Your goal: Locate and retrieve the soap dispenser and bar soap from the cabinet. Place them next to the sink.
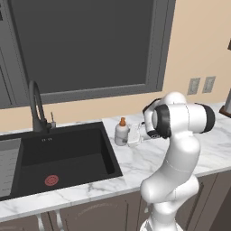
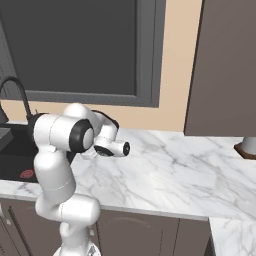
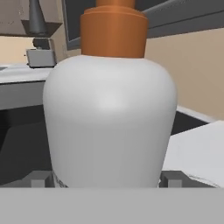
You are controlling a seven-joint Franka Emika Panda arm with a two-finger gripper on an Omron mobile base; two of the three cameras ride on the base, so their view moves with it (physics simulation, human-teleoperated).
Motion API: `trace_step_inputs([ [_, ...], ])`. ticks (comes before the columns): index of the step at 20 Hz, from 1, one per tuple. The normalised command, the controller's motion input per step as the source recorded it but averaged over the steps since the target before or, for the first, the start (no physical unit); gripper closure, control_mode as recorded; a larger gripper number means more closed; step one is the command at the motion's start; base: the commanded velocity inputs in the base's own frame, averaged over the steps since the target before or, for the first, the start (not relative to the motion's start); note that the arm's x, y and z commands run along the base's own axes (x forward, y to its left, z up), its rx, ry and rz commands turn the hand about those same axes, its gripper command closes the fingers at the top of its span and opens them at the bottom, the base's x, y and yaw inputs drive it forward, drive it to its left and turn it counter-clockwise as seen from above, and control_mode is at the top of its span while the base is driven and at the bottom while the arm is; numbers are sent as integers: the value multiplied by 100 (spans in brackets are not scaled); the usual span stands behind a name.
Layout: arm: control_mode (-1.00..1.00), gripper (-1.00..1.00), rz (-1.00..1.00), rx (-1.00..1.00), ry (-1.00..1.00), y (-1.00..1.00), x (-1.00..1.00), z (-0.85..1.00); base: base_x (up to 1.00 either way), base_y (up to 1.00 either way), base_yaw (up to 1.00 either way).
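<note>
A: Look at the arm here, folded right over itself: shoulder up from the base, elbow high, forearm dropping and reaching out level toward the sink [image 1: 63, 153].

B: And the gripper [image 1: 127, 136]?

A: Lying horizontal, low over the marble counter [image 1: 149, 162], pointed at the basin's right rim. The soap dispenser [image 1: 121, 131] stands upright right at its tip, just beside the sink's edge.

B: From the hand camera the soap dispenser [image 3: 110, 118] is huge, white belly and orange pump top dead centre.

A: Yes, and one grey fingertip [image 3: 38, 178] pokes out either side of the bottle's base, so the jaws sit around it, just clear of the sides.

B: Clamped or just resting?

A: Not pinching it, by the look: a small gap shows at either pad.

B: And in the right base view?

A: The wrist [image 2: 112, 146] hangs low over the counter beside the bent elbow.
</note>
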Motion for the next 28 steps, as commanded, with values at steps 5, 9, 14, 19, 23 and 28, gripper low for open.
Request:
trace_step_inputs([
  [5,-100,-100,5,2,0,1,5,-13,0,0,0],
  [9,-100,-100,2,0,0,0,0,-1,0,0,0],
  [14,-100,-100,3,-2,0,0,-15,-11,0,0,0],
  [19,-100,-100,2,-3,0,-10,-6,-7,0,0,0],
  [23,-100,-100,0,-4,0,-30,1,3,0,0,0],
  [28,-100,-100,-3,-15,0,-31,0,26,0,0,0],
])
